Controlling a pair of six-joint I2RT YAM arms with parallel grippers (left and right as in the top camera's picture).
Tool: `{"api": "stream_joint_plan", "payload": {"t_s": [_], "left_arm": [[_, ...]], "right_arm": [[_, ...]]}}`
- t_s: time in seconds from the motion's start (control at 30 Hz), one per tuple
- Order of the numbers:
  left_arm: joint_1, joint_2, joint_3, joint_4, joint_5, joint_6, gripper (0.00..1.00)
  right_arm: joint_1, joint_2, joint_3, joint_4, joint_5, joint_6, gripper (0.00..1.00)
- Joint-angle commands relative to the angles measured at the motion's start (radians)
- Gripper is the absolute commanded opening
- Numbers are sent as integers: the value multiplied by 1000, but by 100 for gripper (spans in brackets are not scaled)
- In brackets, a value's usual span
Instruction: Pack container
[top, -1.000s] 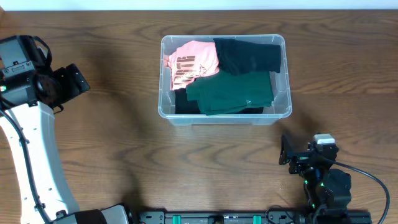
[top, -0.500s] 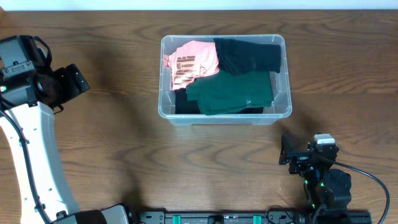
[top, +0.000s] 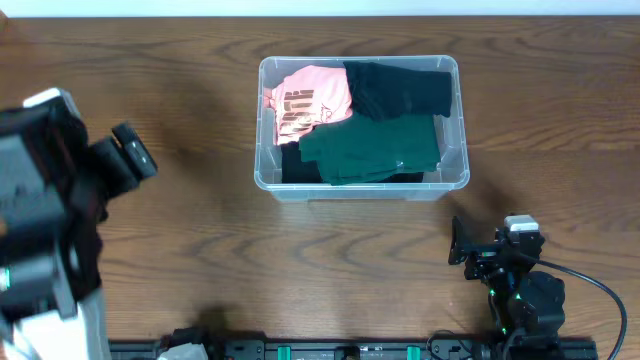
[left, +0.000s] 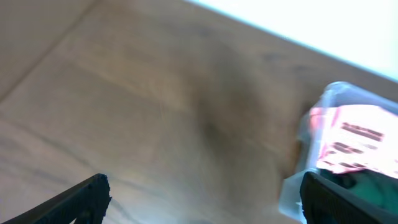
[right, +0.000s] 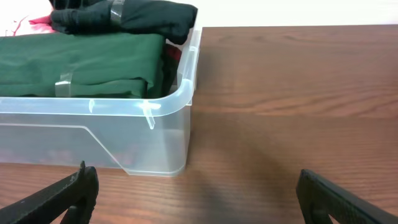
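**Overhead.** The left gripper (top: 133, 160) sits at the picture's left edge. Its arm is smeared and partly cut off by the frame, and its jaws cannot be read from here. The container (top: 360, 189) stands on the wooden surface (top: 200, 250), well apart to this gripper's right. The right gripper (top: 457, 242) sits nearer the robot's base, with the container ahead of it and slightly to its left, not touching. Its jaw gap is hard to judge from above. Inside the container lie a pink garment (top: 308, 100) with dark lettering, a black garment (top: 400, 88) beside it and a dark green garment (top: 375, 148) nearest the right gripper. Further dark fabric shows beneath, but it cannot be identified.

**Left wrist.** The whole frame is blurred. The two fingertips sit at the lower corners, spread wide with only bare surface between them. The container is ahead and to the right, cut off by the frame edge. The pink garment is visible inside it, but the lettering is unreadable.

**Right wrist.** The fingertips stand at the bottom corners, spread wide with nothing between them. The container's rounded corner is ahead and to the left, clear of the gripper. The folded green garment fills the near side and the black garment rests behind it, above rim level. The pink garment shows only as a sliver at the top left.
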Motion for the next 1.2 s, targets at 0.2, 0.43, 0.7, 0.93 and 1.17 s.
{"api": "stream_joint_plan", "payload": {"t_s": [0.2,0.43,0.7,0.93,1.17], "left_arm": [[-95,-240,-285,253,26,156,98],[-116,-441,-611,488,93,155,98],[-116,-674,-826,538,132,140,98],[-117,-843,-933,538,133,140,98],[-117,-955,-1032,539,149,141,98]], "right_arm": [[-6,-6,-6,3,-7,8,99],[-6,-6,-6,3,-7,9,99],[-6,-6,-6,3,-7,9,99],[-6,-6,-6,3,-7,8,99],[-6,-6,-6,3,-7,8,99]]}}
